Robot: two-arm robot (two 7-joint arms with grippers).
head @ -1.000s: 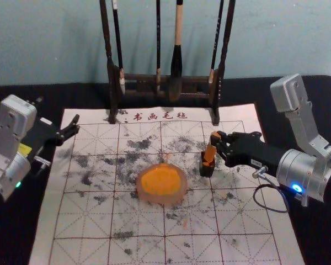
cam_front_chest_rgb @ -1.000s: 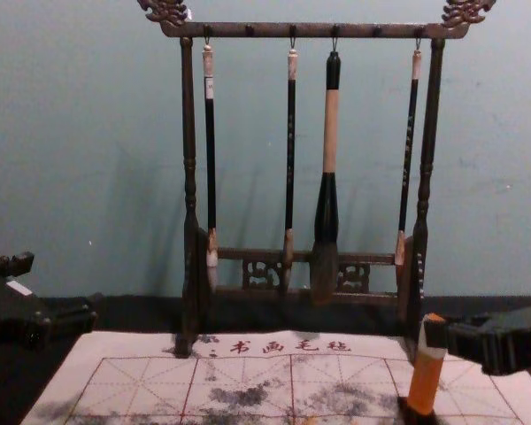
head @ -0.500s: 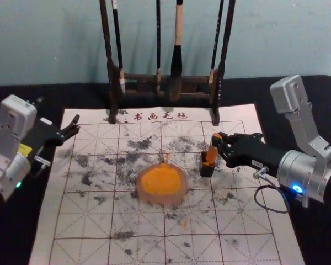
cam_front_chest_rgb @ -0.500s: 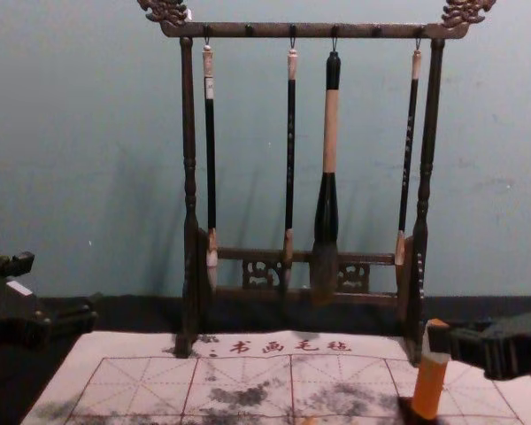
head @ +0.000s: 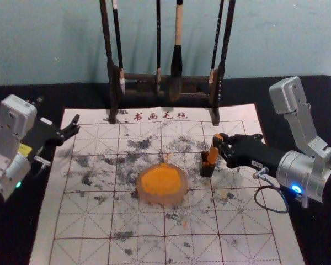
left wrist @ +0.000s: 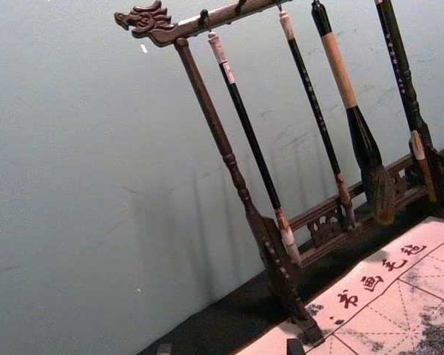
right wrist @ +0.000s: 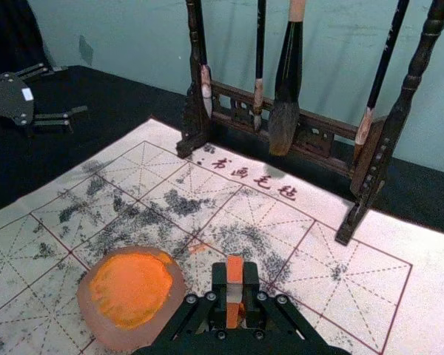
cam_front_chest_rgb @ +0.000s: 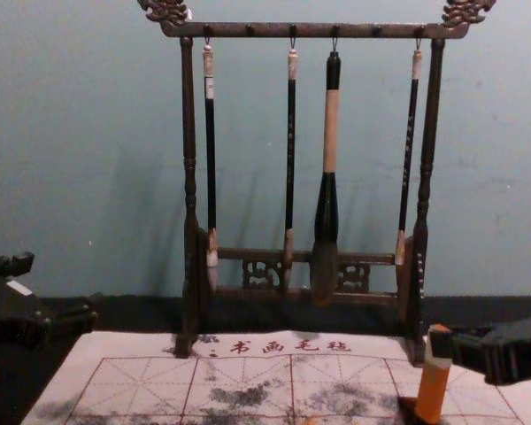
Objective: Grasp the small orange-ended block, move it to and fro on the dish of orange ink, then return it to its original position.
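- Small orange-ended block with a pale band [cam_front_chest_rgb: 433,388]: we are seeing it leaning slightly, its top tipping toward the robot's right, while its lower end is meeting the mouth of a small, black, square-sided holder [head: 206,170]; how deep it is reaching, we cannot tell.
- Right gripper [head: 218,143]: we are watching it closing both fingers on the block near its upper end, pressing one against each side and leaving only the block's width between them.
- Round, translucent pinkish dish [head: 180,196]: we are finding it lying on the mat, carrying a pool of bright orange ink [head: 161,180], just beside the holder on the robot's left.
- Left gripper [cam_front_chest_rgb: 60,289]: we are seeing it idling at the mat's left edge, spreading its fingers wide and holding nothing.
- White, red-gridded calligraphy mat [head: 83,226]: we are seeing it bearing black smudges and red characters along its far edge.
- Dark carved wooden rack [cam_front_chest_rgb: 188,133]: we are viewing it standing at the back, suspending four long-handled brushes [cam_front_chest_rgb: 330,133], one much thicker.
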